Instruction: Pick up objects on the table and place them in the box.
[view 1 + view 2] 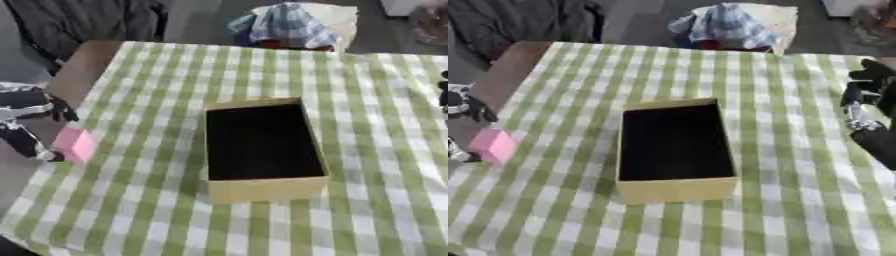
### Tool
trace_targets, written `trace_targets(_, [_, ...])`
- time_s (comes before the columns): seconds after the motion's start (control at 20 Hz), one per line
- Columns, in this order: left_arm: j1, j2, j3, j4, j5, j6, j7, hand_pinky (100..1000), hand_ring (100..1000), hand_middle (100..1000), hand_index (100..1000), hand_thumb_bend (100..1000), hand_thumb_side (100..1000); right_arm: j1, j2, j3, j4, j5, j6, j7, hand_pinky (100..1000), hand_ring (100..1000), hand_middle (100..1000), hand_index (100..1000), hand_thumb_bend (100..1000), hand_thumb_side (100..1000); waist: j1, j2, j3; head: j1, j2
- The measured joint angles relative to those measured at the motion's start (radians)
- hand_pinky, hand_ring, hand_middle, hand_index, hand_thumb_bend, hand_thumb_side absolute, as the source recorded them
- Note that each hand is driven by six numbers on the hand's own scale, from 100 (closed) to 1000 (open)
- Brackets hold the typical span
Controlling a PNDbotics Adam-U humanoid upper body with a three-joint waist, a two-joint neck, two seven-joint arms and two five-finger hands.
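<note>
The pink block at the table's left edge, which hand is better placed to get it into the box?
Left. The left hand is already at the pink block, fingers around it, well left of the box. The right hand sits across the table on the box's right side.

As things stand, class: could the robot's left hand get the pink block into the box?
Probably yes. The left hand already holds the pink block at the table's left edge, and only bare checked cloth lies before the open box.

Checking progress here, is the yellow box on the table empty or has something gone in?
Empty: the yellow box shows only its dark inside.
</note>
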Motion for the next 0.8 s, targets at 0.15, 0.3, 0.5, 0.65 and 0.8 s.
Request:
trace_targets(0.15, [0.000,-0.010,-0.005,0.010,-0.002,-0.003,-0.003,777,682,632,777,471,207,0.000,0.000,0.000,0.000,0.000,0.000,0.000,709,775,766,920,100,539,0.000,0.000,0.000,0.001,0.000])
trace_targets(0.3, [0.000,-0.017,-0.006,0.012,-0.002,-0.002,-0.004,757,628,512,675,386,107,0.000,0.001,0.000,0.001,0.000,0.000,0.001,709,775,766,920,100,539,0.000,0.000,0.000,0.001,0.000])
trace_targets(0.5, [0.000,-0.016,-0.003,-0.012,0.004,0.004,0.011,753,611,466,633,354,100,0.000,0.001,0.000,0.001,0.000,0.000,0.001,709,772,765,920,100,540,0.000,0.000,0.000,0.001,0.000])
trace_targets(0.65, [0.000,-0.012,0.008,-0.066,0.024,0.010,0.020,754,609,466,633,351,100,0.000,0.001,0.000,0.001,0.000,0.000,0.001,709,772,765,920,100,540,0.000,0.000,0.002,0.001,0.000])
trace_targets(0.8, [-0.014,0.006,0.015,-0.138,0.052,0.013,0.023,754,611,468,637,351,100,0.000,0.001,0.000,0.001,0.000,0.001,0.002,709,772,765,920,100,540,0.000,-0.001,0.003,0.001,0.000])
